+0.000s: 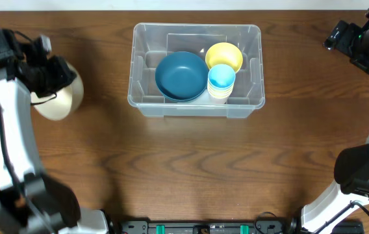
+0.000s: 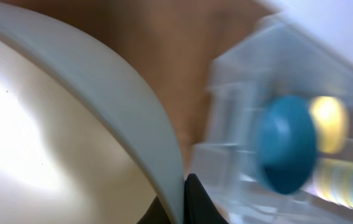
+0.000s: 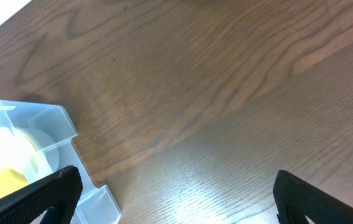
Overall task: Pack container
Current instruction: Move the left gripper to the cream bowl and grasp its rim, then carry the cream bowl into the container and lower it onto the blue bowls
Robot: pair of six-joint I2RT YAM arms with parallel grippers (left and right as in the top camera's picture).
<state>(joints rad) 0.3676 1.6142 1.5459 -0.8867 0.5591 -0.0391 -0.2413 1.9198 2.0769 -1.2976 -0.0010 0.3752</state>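
Left tool (image 2: 178, 206) pinched tight on the cream bowl (image 1: 62, 105) rim, an edge grip, likely for carrying it over to pack. Right tool (image 3: 176, 193) spread wide, holding nothing, parked over bare surface (image 3: 226, 93). Container (image 1: 139, 78) sits mid-surface, well apart from the cream bowl, with blue bowl (image 1: 180, 75), yellow bowl (image 1: 224, 54) and cups (image 1: 221, 81) inside.

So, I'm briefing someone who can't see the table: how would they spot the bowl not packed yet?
Find the clear container mid-table, holding a blue bowl and a yellow bowl. On the left arm's side of it is the cream bowl, the only bowl outside the container, its rim pinched by the left gripper.
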